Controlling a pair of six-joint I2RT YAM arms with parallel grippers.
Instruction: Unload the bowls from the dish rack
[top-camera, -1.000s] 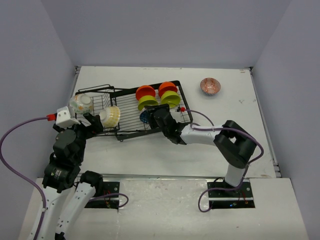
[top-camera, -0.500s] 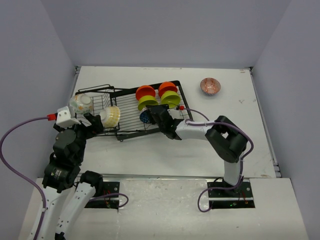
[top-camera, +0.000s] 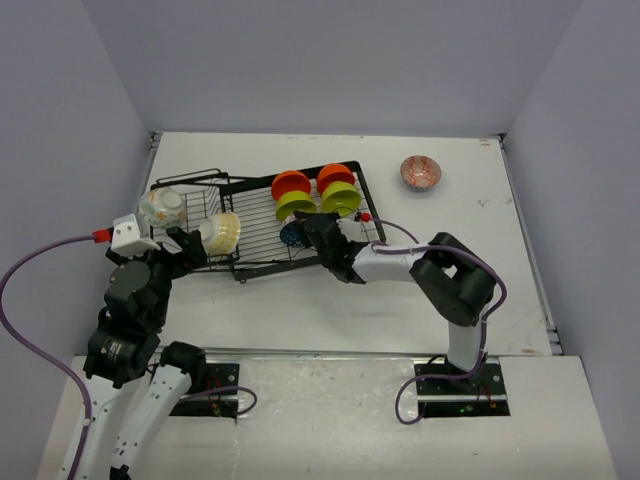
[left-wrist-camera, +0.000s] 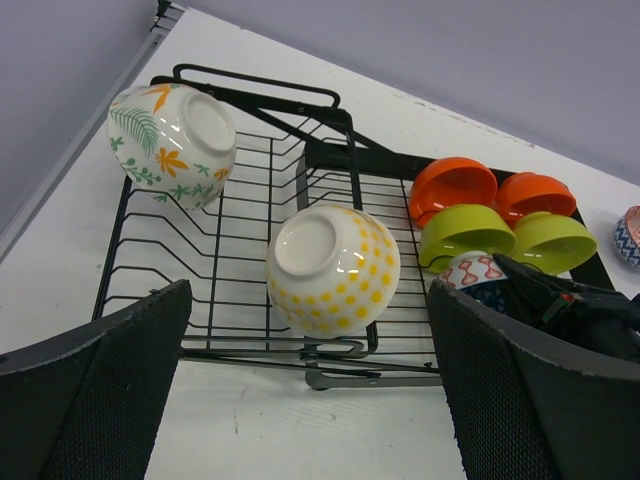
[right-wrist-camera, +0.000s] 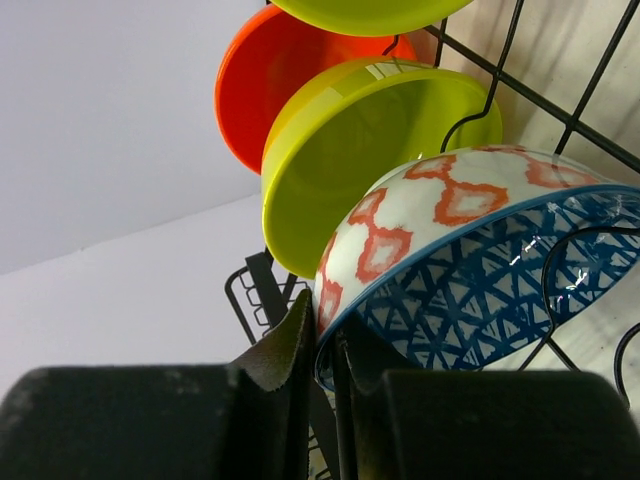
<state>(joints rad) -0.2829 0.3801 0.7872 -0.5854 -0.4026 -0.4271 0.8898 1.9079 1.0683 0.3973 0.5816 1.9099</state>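
The black wire dish rack (top-camera: 232, 183) holds two orange bowls (top-camera: 291, 184), two lime green bowls (top-camera: 341, 196) and a blue-and-white patterned bowl (top-camera: 291, 234) standing on edge. My right gripper (right-wrist-camera: 335, 340) is shut on that blue bowl (right-wrist-camera: 470, 270), one finger on each side of its rim. In the rack's left section lie a yellow-dotted cream bowl (left-wrist-camera: 333, 268) and a leaf-patterned white bowl (left-wrist-camera: 172, 144), both bottom up. My left gripper (left-wrist-camera: 310, 400) hangs open just in front of the rack (left-wrist-camera: 370, 378), with nothing between its fingers.
A pinkish patterned bowl (top-camera: 421, 172) sits upright on the white table (top-camera: 440, 290) to the right of the rack. Grey walls close in the table on three sides. The right arm's purple cable (top-camera: 400, 232) loops near the rack's right end.
The right gripper has closed onto the blue bowl's rim, and the right arm's elbow has shifted toward the rack. The left arm has stayed still.
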